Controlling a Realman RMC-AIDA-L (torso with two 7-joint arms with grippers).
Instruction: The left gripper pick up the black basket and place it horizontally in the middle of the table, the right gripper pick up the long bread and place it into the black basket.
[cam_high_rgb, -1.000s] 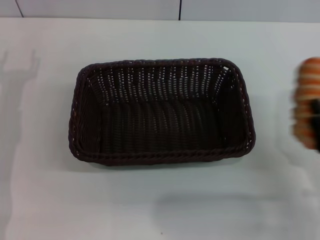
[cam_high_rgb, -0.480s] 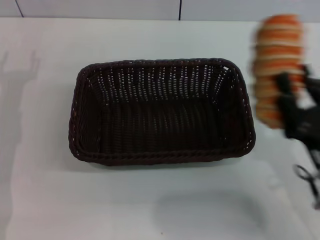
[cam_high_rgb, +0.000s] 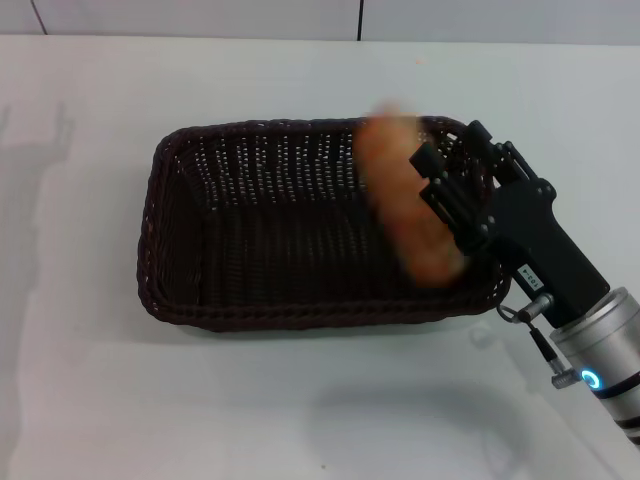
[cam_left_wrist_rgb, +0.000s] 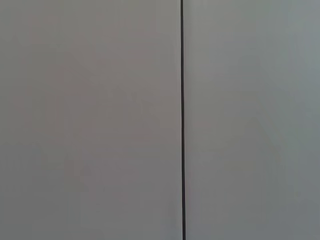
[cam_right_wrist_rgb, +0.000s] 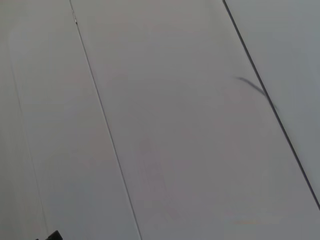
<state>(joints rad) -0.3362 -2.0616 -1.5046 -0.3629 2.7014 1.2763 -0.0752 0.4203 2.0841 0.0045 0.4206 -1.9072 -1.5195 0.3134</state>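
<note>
The right gripper (cam_high_rgb: 440, 205) comes in from the right side of the head view, its black head joined to a silver arm with a small blue ring light; its fingers (cam_high_rgb: 428, 160) are opening and have let go of the long bread (cam_high_rgb: 405, 200); the bread is orange-brown and blurred, so its ridges cannot be made out; it falls tilted over the right part of the black basket (cam_high_rgb: 250, 240), with one end near the far rim and the other end near the near right corner; whether it touches the woven bottom I cannot tell. The basket lies with its long side across the view, in the middle of the white surface (cam_high_rgb: 300, 400), and its inside holds nothing other than the part of the bread that is in it. The left gripper is not seen in any view; its wrist camera shows only a pale grey wall with one thin dark vertical seam. The right wrist camera shows pale panels with thin slanted seams. Behind the surface, in the head view, a light wall with dark seams closes the room.
</note>
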